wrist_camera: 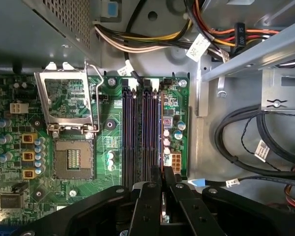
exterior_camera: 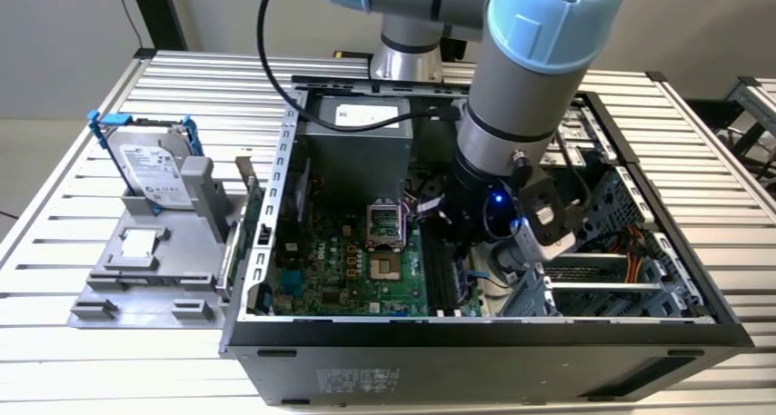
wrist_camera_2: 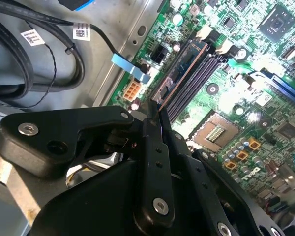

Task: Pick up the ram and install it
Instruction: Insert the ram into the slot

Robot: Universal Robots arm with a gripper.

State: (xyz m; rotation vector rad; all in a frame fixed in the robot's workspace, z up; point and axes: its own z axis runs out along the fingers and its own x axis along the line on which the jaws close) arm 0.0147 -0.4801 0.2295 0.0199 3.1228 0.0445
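I have my gripper clenched on the ram, black fingers pinching one end of the thin, flat stick. The ram stands on edge in the outermost of the long dark slots, at the edge of the glossy green board. That board lies inside the open black metal case, beside bundled coloured wires.

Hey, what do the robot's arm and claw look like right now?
The arm is a thick silver-grey tube with pale blue joint caps, a black cable looping beside it and a small blue light near the wrist. The claw is matte black, built of jointed links with silver screws.
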